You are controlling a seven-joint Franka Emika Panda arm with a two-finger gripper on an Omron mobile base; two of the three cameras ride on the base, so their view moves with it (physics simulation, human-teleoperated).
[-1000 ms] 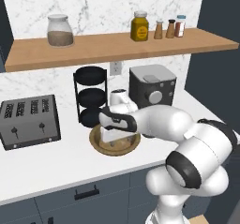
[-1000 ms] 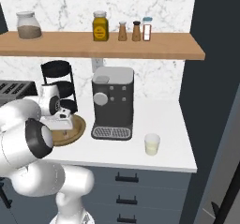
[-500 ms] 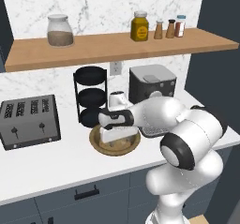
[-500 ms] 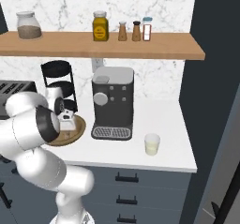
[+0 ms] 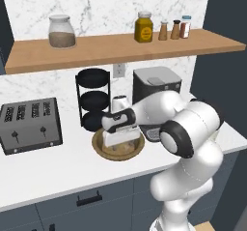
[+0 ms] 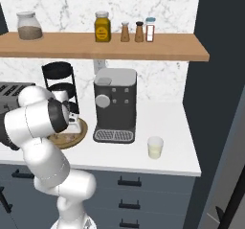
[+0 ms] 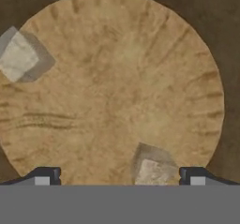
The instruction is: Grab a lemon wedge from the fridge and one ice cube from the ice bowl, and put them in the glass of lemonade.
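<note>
Toaster [image 5: 30, 125] stands at the counter's left; the black three-tier rack [image 5: 93, 98] is just beside the ice bowl [image 5: 101, 148], which sits in front of it. The gripper [image 7: 117, 176] is lowered into the bowl, fingers spread wide, gripping nothing. One ice cube [image 7: 154, 168] lies between the fingertips; another ice cube [image 7: 21, 55] rests near the bowl's edge. Contact with the nearer cube cannot be confirmed. Coffee machine [image 6: 115, 104] follows, then the glass of lemonade [image 6: 155, 147], well apart from the bowl.

Beneath the gripper [image 7: 117, 175], with its dark fingertips, the ice bowl [image 7: 117, 45] is tan-brown wood streaked with darker grain; the two ice cubes [image 7: 18, 55] are pale translucent grey-white; the glass of lemonade [image 6: 154, 147], off to its right, is whitish-yellow.
</note>
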